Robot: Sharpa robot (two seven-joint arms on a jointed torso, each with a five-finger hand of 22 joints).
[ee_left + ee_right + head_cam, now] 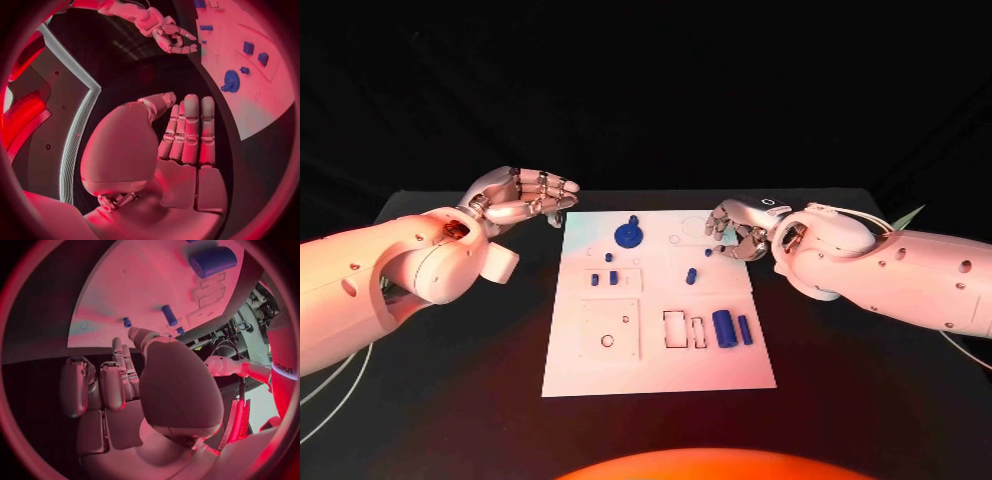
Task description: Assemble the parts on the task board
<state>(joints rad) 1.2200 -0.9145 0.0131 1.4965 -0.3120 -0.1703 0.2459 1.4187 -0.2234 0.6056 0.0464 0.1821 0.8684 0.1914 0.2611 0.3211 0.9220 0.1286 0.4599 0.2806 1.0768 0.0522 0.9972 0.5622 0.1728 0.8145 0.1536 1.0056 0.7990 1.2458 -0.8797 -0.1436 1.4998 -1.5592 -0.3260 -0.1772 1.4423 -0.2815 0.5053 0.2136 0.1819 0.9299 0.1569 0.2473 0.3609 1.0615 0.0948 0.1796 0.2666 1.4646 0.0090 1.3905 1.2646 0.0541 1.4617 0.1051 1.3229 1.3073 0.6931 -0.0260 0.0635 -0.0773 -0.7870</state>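
The white task board (661, 345) lies in the middle of the black table. On it are a blue gear (630, 235), two small blue pegs (604, 279), another peg (691, 274), and a thick blue cylinder (723, 328) beside a thinner one (746, 331). My left hand (524, 197) hovers off the board's far left corner. In the left wrist view its fingers (190, 130) are straight and hold nothing, with the gear (230, 81) beyond them. My right hand (737, 225) hangs over the far right corner, its fingers (109, 385) loosely bent and empty.
Empty rectangular slots (685, 329) and a square plate with round holes (610, 328) mark the board's near half. Bare black table (444, 400) surrounds the board on all sides. The left wrist view also shows the right hand (175, 37) across the board.
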